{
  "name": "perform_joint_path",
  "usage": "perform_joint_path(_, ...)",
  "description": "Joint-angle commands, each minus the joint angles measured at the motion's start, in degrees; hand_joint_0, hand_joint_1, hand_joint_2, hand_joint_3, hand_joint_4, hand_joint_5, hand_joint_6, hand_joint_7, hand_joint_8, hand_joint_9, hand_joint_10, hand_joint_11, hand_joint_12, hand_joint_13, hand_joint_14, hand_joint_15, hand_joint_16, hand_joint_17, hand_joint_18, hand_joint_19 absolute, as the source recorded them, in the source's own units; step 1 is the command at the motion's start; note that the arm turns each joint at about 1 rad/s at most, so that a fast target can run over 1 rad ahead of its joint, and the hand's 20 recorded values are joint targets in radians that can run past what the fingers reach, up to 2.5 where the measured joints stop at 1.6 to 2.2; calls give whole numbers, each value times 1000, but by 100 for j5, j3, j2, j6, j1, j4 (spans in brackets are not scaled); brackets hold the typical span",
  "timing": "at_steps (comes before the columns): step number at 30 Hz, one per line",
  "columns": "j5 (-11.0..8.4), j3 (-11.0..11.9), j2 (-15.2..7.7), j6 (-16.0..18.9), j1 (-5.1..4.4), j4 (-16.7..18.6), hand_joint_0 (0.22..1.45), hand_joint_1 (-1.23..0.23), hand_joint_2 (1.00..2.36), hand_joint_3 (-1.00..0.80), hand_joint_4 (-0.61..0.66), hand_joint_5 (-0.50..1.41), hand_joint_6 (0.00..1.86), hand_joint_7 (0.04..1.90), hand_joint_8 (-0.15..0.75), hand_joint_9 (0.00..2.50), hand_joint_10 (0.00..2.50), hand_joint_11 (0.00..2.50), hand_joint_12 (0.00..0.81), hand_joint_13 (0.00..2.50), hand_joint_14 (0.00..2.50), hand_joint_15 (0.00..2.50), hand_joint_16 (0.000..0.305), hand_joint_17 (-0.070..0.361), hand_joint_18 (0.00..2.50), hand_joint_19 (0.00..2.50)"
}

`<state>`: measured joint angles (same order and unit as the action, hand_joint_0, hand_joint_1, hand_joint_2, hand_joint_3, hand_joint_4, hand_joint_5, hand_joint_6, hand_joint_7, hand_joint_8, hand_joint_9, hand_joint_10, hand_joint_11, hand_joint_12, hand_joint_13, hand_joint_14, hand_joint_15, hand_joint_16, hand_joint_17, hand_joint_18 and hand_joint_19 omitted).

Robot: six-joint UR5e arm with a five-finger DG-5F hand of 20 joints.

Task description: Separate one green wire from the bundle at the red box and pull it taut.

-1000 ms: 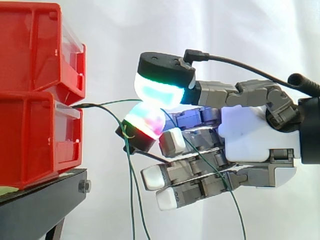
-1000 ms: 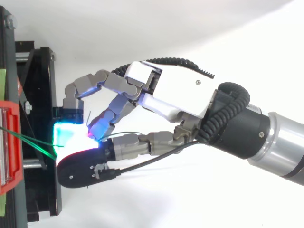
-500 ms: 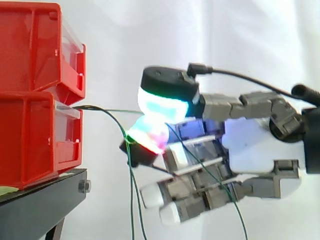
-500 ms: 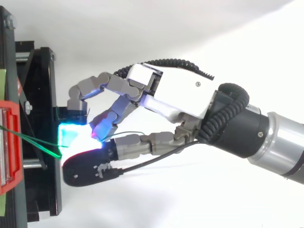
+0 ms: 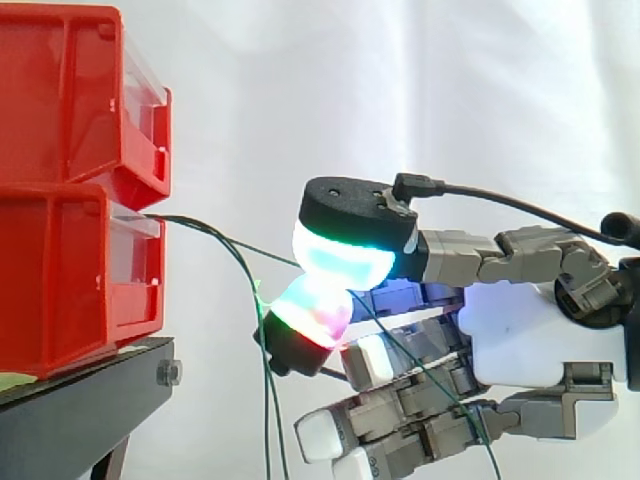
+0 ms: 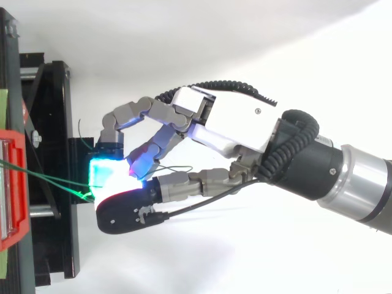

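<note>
Robot hand (image 5: 520, 340) pinches thin green wire (image 5: 270, 256), straight to red box (image 5: 60, 270).

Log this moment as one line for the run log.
hand: shut on green wire, pinched between glowing pads | green wire: runs from lower red bin to pinch, nearly straight | other wires: hang loose

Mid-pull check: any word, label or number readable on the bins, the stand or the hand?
No text can be read. The red bins, the black stand and the hand pinching the green wire show no legible print; the pale green strip on the stand shows none either.
</note>
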<state>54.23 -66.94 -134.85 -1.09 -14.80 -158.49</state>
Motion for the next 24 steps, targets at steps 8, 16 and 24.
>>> perform_joint_path(8,18,-188,3,3,-5,37,590,-829,1009,-62,-35,-92,888,1169,287,1231,18,746,417,926,14,452,61,137,855,277)
perform_joint_path(16,9,-416,3,-6,-23,450,589,-829,1009,-59,-32,-92,888,1168,288,1240,18,734,417,927,14,447,61,137,857,275)
perform_joint_path(24,9,-416,-6,-6,-23,424,589,-829,1009,-63,-28,-92,888,1168,291,1242,16,730,418,931,16,451,61,137,859,276)
